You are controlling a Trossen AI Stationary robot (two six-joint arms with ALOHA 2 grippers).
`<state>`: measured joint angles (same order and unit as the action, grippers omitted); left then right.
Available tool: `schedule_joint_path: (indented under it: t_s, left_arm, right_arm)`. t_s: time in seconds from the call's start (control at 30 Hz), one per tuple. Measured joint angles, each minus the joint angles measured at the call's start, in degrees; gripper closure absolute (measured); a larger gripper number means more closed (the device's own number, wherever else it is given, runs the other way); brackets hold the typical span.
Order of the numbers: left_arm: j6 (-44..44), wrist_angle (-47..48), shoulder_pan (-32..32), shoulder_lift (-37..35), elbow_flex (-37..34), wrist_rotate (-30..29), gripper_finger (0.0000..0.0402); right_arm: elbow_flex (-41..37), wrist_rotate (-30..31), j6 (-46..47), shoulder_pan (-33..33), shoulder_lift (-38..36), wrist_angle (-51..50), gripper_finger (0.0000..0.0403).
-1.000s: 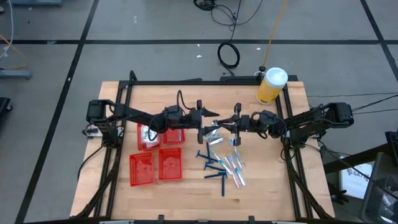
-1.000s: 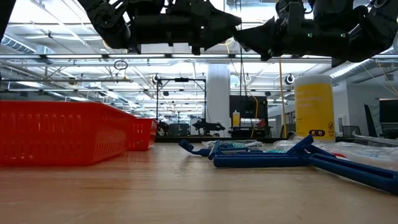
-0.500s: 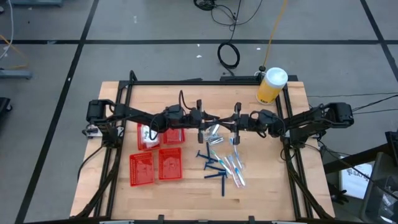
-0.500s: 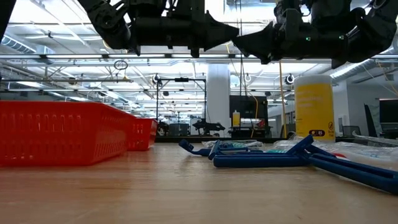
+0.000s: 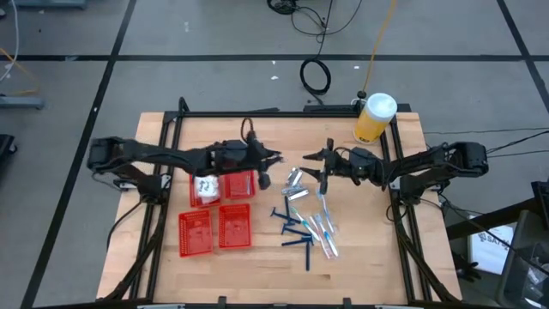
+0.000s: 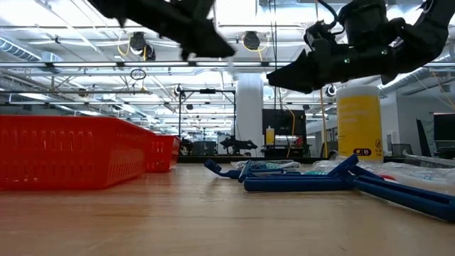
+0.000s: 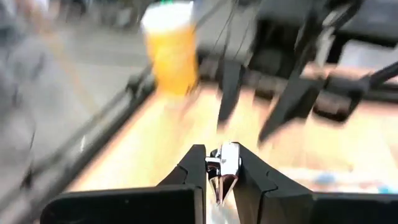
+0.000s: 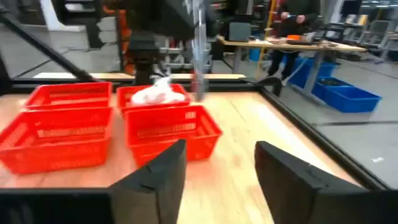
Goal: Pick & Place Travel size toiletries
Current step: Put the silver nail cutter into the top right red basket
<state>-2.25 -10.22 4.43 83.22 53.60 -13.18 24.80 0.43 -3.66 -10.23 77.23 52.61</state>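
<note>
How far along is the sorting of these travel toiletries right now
Partly done. White packets already sit in one red basket. The left gripper is clamped on a small silver nail clipper, held above the table near the baskets. The right gripper is open and empty. Razors, toothbrushes and more silver nail clippers are left on the table.

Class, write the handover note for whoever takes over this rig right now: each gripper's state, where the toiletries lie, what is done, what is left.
Left gripper: shut on a small silver nail clipper, held above the table, right of the red baskets.
Right gripper: open, empty, above the loose pile.
Toiletries: blue razors, wrapped toothbrushes and silver nail clippers lie loose on the table, right of the baskets.
Done: white packets sit in one far basket.
Left: drop the held nail clipper, then sort the pile.
</note>
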Motion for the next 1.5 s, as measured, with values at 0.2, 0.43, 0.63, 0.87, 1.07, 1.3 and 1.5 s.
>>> schedule_joint_path:
  t_s: [0.2, 0.43, 0.63, 0.87, 1.07, 1.3, 1.5]
  left_arm:
    - [-26.6, 34.5, 0.0, -6.0, 0.0, -3.3, 0.0368]
    - [-40.5, 46.3, -1.0, -4.3, -0.1, -4.3, 0.0367]
    - [-41.5, 46.6, -1.0, -1.7, -0.1, -3.9, 0.0359]
    - [-42.9, 47.1, -0.9, 1.2, -0.1, -1.7, 0.0335]
    - [-43.6, 47.8, -0.8, 1.6, -0.1, -1.7, 0.026]
    - [-40.8, 48.7, -0.8, 1.6, -0.1, -1.7, 0.0161]
    - [-37.1, 46.6, 0.5, -0.5, -0.1, -2.3, 0.0121]
  right_arm:
    - [0.0, -0.3, 0.0, -1.2, 0.0, -2.0, 0.0191]
    - [0.0, -0.3, 0.0, -1.5, 0.0, -2.3, 0.0202]
    - [0.0, -0.5, 0.0, -1.5, 0.0, -2.4, 0.0206]
    - [0.0, -0.5, 2.0, -1.6, 0.0, -2.4, 0.0206]
    - [0.0, -0.5, 2.8, -1.8, 0.0, -2.8, 0.0206]
    - [0.0, -0.5, 2.0, -1.8, 0.0, -5.4, 0.0206]
    - [1.9, -3.3, 1.1, -1.8, 0.1, -18.1, 0.0206]
